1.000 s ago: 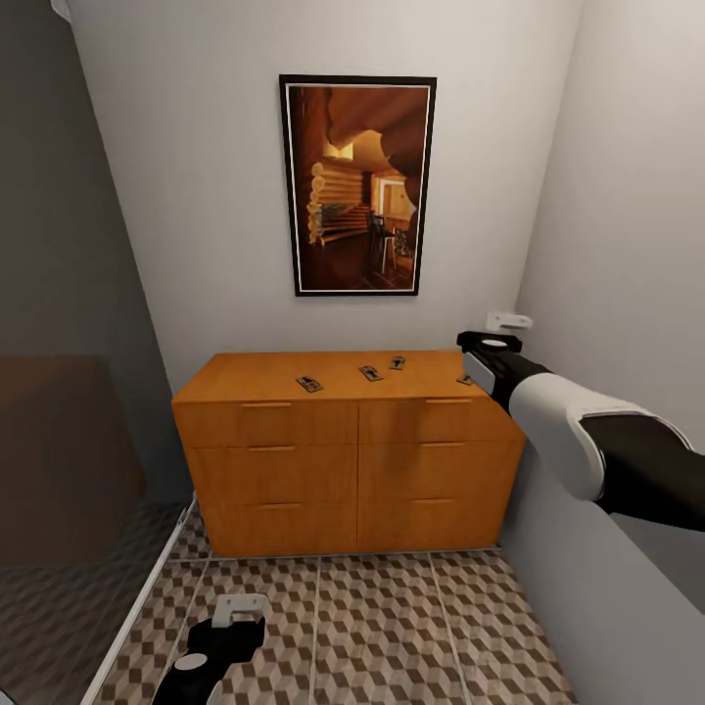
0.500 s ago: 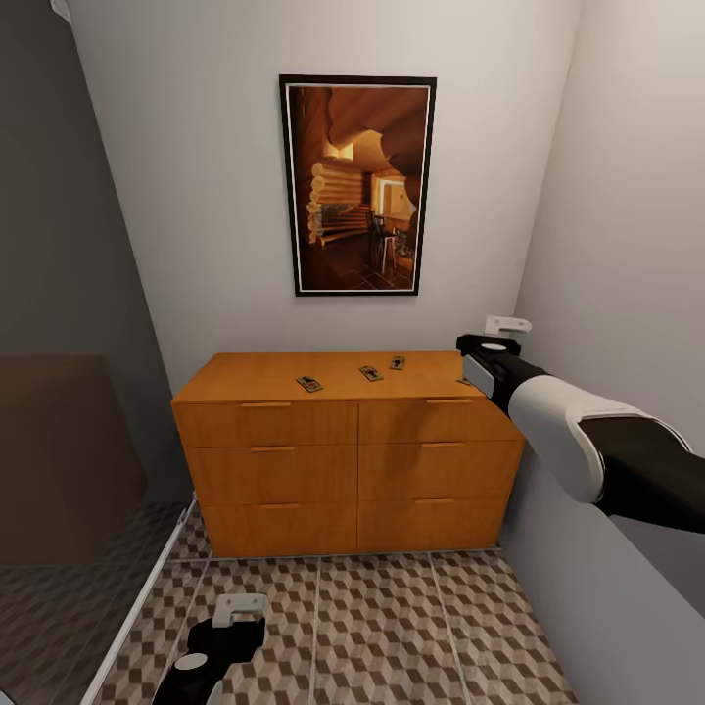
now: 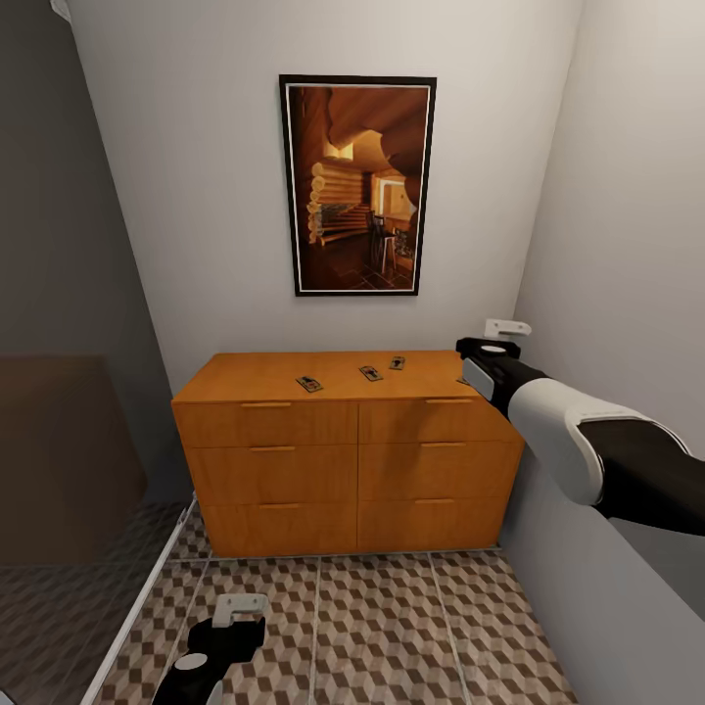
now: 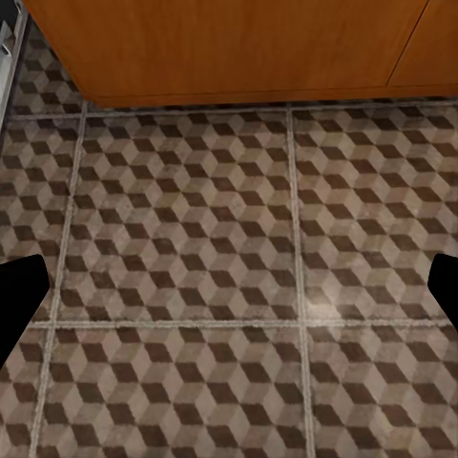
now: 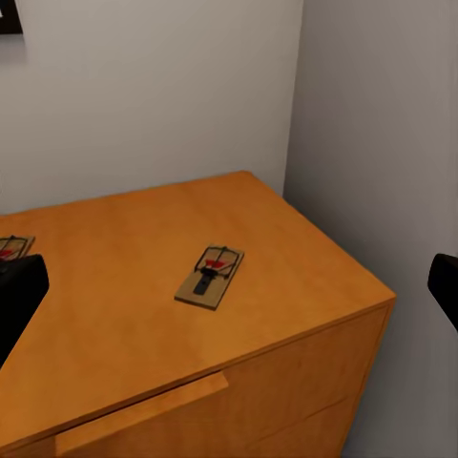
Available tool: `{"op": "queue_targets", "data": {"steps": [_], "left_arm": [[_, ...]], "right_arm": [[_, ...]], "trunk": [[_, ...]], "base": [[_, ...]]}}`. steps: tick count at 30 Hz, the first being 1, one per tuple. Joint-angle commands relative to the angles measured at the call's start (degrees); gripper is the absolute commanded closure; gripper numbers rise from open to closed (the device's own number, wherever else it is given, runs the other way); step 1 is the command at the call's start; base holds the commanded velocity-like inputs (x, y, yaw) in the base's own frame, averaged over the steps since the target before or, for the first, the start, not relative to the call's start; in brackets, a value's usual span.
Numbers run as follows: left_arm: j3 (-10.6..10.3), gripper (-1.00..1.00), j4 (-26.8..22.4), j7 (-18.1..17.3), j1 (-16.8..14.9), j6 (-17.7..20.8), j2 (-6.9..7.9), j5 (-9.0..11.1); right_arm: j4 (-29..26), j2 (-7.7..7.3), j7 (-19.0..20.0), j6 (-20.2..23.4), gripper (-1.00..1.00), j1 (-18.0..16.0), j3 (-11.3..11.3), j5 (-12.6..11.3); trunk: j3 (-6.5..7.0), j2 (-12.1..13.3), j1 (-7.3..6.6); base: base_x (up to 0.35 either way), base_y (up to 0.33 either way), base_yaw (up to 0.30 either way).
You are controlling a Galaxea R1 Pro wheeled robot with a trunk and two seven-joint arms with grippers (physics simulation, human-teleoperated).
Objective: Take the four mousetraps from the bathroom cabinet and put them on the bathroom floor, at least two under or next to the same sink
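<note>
Plain pale walls close in a narrow corner of the bathroom, with a black-framed picture (image 3: pixel 357 185) of a log interior hung above the cabinet (image 3: pixel 343 455). That cabinet is a low, wide sideboard of smooth orange-brown wood, with flat drawer fronts and slim wooden bar handles. On its flat top lie the mousetraps, small flat tan boards with dark wire: one toward the left (image 3: pixel 309 384), one near the middle (image 3: pixel 370 373), one farther back (image 3: pixel 397 362), and a fourth at the right end (image 5: pixel 210 277), largely hidden behind the right arm in the head view. The right wrist view shows this last one lying flat, a red mark at one end, near the cabinet's right edge. The right claw (image 3: pixel 494 345) hovers above that end of the top, its dark fingertips (image 5: pixel 21 291) wide apart with nothing between them. The left claw (image 3: pixel 240 611) hangs low over the bathroom floor (image 4: pixel 191 248), whose large square tiles carry a brown, beige and white cube pattern with pale grout; its fingers are also spread and empty.
</note>
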Motion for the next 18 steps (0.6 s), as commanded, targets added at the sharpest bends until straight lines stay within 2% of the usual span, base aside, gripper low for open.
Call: {"op": "queue_targets", "data": {"steps": [1, 5, 12, 18], "left_arm": [[-0.1, -1.00, -0.1, 0.4, 0.0, 0.3, 0.02, 0.4], [-0.1, -1.00, 0.0, 0.4, 0.0, 0.3, 0.02, 0.4], [-0.1, -1.00, -0.1, 0.4, 0.0, 0.4, 0.02, 0.4], [-0.2, -1.00, 0.0, 0.4, 0.0, 0.4, 0.02, 0.4]], "right_arm": [[0.0, 0.01, -0.2, 0.1, -1.00, 0.0, 0.4, -0.6], [0.0, 0.06, 0.4, 0.2, -1.00, 0.0, 0.4, -0.6], [0.0, 0.10, 6.3, 0.5, -1.00, 0.1, 0.4, -0.5], [0.0, 0.06, 8.3, 0.5, -1.00, 0.5, 0.4, -0.5]], "trunk": [[-0.06, 0.0, 0.00], [-0.06, 0.0, 0.00], [-0.06, 0.0, 0.00], [-0.06, 0.0, 0.00]], "base": [[0.000, 0.015, 0.000], [0.000, 0.060, 0.000], [0.000, 0.191, 0.000], [0.000, 0.128, 0.000]]}}
